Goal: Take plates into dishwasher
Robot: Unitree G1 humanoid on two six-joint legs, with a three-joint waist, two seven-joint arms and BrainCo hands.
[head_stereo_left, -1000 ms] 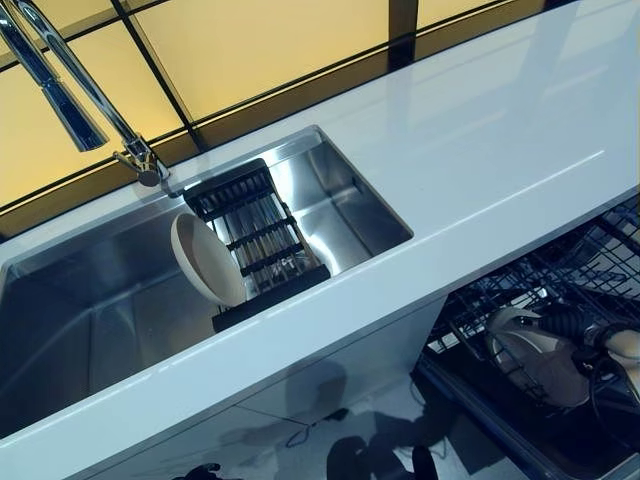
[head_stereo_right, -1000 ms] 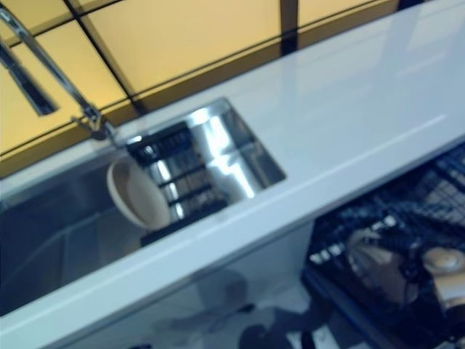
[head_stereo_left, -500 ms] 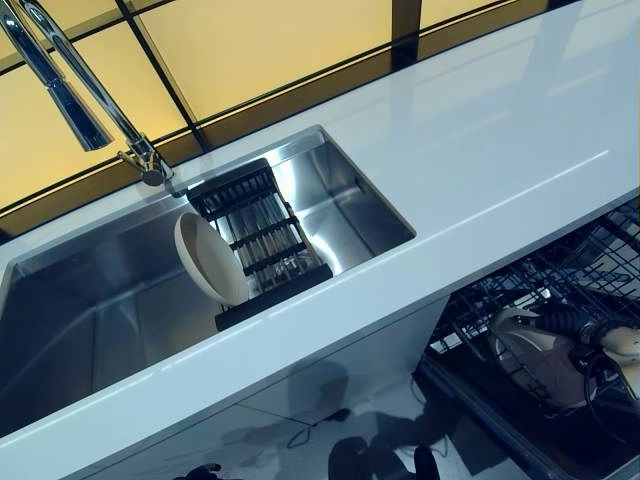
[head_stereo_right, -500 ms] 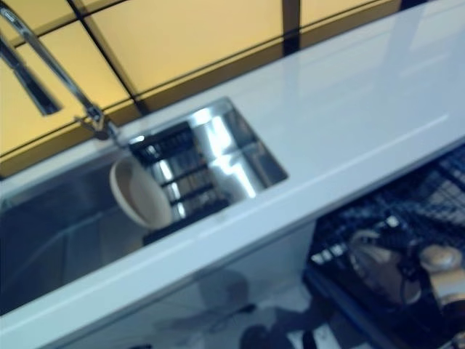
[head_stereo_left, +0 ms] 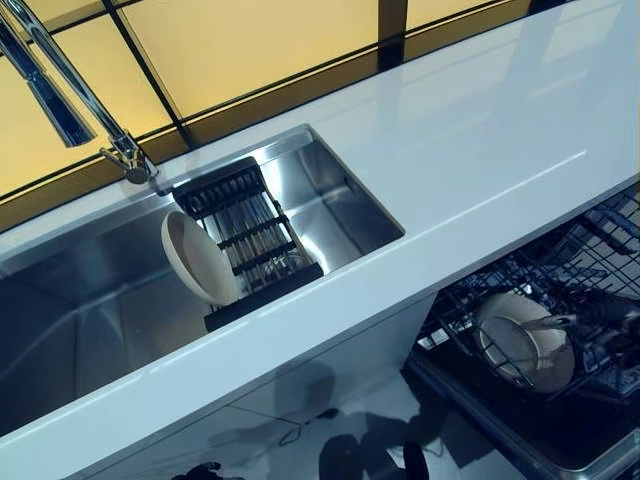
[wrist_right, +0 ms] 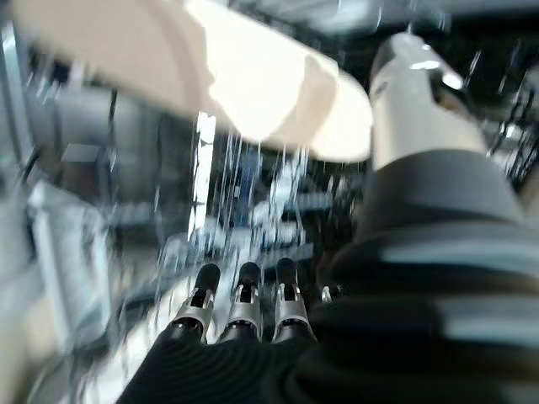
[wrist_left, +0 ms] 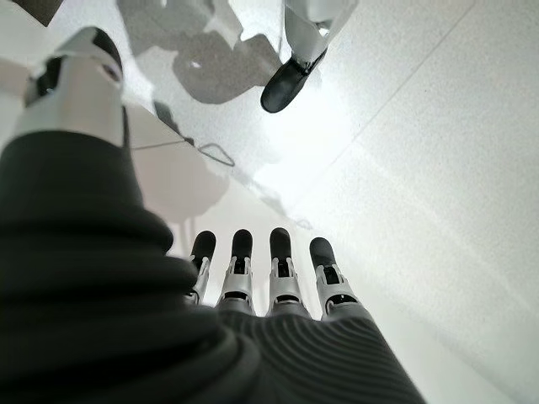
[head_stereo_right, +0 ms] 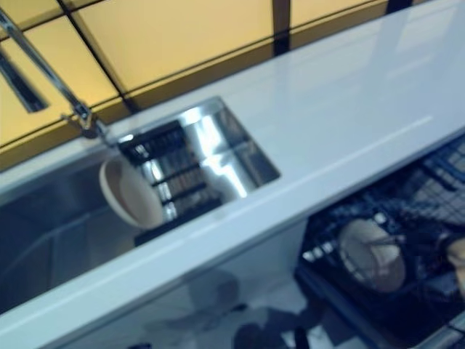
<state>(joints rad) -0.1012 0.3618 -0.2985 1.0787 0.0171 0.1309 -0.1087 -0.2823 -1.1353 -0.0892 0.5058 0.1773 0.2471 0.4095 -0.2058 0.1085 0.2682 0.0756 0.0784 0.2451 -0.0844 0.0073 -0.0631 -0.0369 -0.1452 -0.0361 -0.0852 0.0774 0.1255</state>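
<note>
A cream plate (head_stereo_left: pixel 198 258) leans on edge against a black drying rack (head_stereo_left: pixel 262 245) inside the steel sink (head_stereo_left: pixel 90 320). A second cream plate (head_stereo_left: pixel 523 345) stands in the dishwasher's lower wire rack (head_stereo_left: pixel 590 250) at the lower right. My right hand (wrist_right: pixel 242 311) is open just beside that plate (wrist_right: pixel 253 76), fingers straight and off it; only its edge shows at the far right of the right eye view (head_stereo_right: pixel 458 256). My left hand (wrist_left: pixel 278 273) hangs low in front of the cabinet, open and holding nothing.
A white countertop (head_stereo_left: pixel 480 140) runs across above the open dishwasher. A chrome faucet (head_stereo_left: pixel 60 85) arches over the sink's back left. Yellow wall panels lie behind. White cabinet fronts and floor are below the counter.
My right hand has let go of the plate in the dishwasher rack and drawn back to the right. The camera has shifted slightly; the sink plate has not moved.
</note>
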